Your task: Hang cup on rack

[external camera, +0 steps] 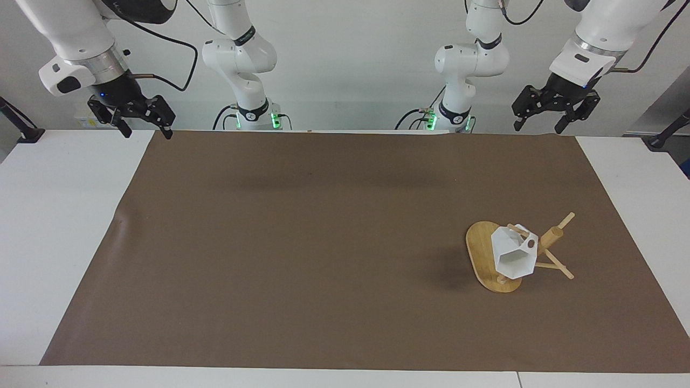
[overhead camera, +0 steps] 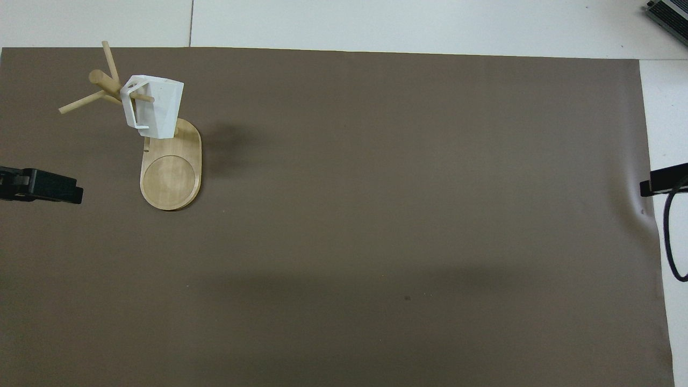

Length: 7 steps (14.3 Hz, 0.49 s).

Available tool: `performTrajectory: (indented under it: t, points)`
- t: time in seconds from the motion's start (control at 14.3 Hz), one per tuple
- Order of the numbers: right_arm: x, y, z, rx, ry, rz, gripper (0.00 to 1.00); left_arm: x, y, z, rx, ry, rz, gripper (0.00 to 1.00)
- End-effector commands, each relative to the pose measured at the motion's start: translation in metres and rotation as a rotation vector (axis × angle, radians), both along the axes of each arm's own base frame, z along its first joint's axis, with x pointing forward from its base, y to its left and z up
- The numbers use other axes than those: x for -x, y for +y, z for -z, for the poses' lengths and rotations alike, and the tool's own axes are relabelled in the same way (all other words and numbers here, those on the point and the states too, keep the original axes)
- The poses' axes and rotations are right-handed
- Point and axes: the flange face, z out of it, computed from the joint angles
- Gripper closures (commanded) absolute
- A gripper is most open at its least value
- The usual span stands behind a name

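The white faceted cup point(external camera: 515, 258) hangs by its handle on a peg of the bamboo rack point(external camera: 481, 253), which stands on the brown mat toward the left arm's end of the table. The overhead view shows the same cup point(overhead camera: 156, 107) on a peg above the rack's oval base point(overhead camera: 171, 174). My left gripper point(external camera: 537, 129) is open and empty. It is raised high over the mat, well clear of the rack. My right gripper point(external camera: 146, 133) waits open and empty above the mat toward the right arm's end.
A brown mat point(external camera: 302, 242) covers most of the white table point(external camera: 54, 215). A black cable point(overhead camera: 669, 236) loops at the right arm's end in the overhead view.
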Motion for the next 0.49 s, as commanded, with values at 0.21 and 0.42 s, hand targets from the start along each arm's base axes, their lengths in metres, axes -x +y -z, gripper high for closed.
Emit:
performTrajectory:
  t: [0.21,0.42]
  points:
    - [0.001,-0.001,0.001,0.000,0.016,-0.016,0.00,0.010,0.030,0.012,-0.020,0.008,-0.049,0.00]
    - [0.001,-0.001,0.001,0.000,0.016,-0.016,0.00,0.004,0.033,0.015,-0.023,0.000,-0.054,0.00]
